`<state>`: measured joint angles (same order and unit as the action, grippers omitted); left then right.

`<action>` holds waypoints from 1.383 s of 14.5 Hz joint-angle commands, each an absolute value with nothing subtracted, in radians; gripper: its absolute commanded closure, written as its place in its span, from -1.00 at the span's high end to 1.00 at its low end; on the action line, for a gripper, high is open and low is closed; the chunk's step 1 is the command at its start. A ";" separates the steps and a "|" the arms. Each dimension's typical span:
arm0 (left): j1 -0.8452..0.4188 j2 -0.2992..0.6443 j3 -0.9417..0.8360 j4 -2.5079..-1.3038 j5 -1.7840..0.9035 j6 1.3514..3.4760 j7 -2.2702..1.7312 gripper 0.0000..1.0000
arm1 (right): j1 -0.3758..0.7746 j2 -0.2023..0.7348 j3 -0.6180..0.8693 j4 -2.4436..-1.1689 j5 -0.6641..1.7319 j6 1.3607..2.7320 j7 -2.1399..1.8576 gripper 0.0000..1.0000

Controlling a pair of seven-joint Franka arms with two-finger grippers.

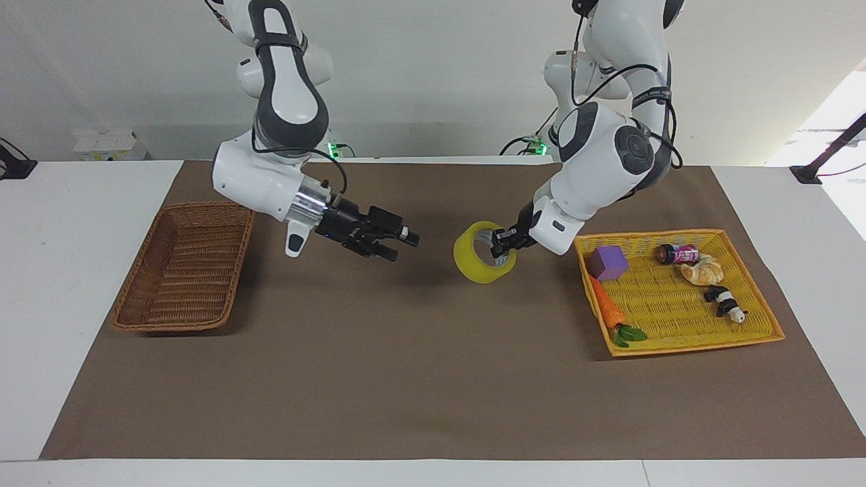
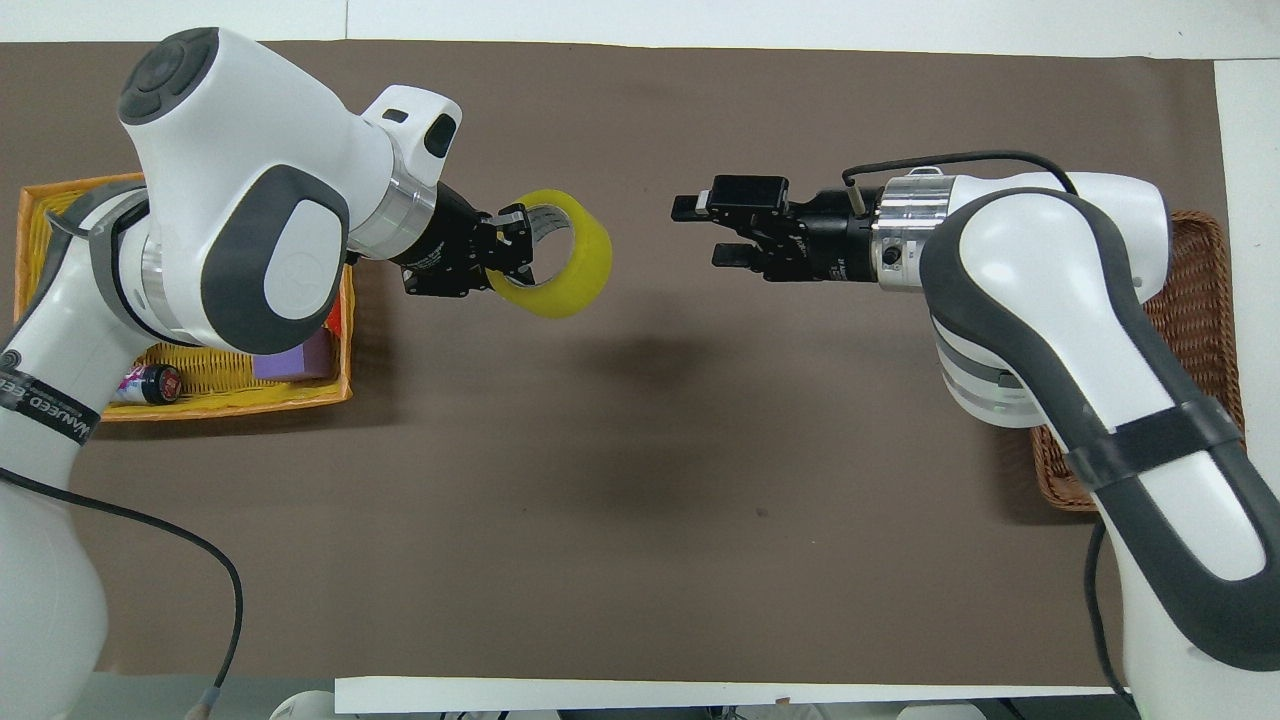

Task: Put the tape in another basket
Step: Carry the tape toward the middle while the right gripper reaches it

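Facing view: left tool (image 1: 502, 241) clenched on the tape's (image 1: 477, 262) wall — one finger inside the core, roll held in the air over the brown mat. Right tool (image 1: 404, 245) released, level with it, fingers apart. Judged light, stiff, slick-faced; take the free rim. Wicker basket (image 1: 177, 325) sits at the right arm's end of the surface.

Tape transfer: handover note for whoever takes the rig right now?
Left claw: shut on the tape, held in the air over the mat beside the yellow basket.
Right claw: open, over mid-mat, pointing at the tape, not touching it.
Done: tape lifted out of the yellow basket.
Left: hand the tape to the right claw, likely, then put it in the brown basket, which holds nothing.
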<state>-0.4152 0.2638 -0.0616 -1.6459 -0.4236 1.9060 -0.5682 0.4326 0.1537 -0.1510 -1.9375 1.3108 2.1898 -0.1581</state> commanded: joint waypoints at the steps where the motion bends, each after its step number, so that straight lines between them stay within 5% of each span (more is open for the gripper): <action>1: -0.430 0.229 -0.048 -1.678 -0.422 1.910 -0.572 -1.00 | 0.463 0.129 -0.155 -1.986 1.373 2.239 -0.166 0.99; 9: -0.457 0.229 -0.048 -1.674 -0.417 1.913 -0.572 -1.00 | 0.587 0.172 -0.155 -1.971 1.454 2.394 -0.166 0.99; 20: -0.462 0.227 -0.049 -1.677 -0.397 1.910 -0.571 -1.00 | 0.617 0.176 -0.153 -1.963 1.457 2.424 -0.172 0.91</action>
<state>-0.4490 0.2631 -0.0625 -1.6479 -0.4112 1.9064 -0.5681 0.6111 0.1720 -0.1523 -1.9667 1.4335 2.4084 -0.1582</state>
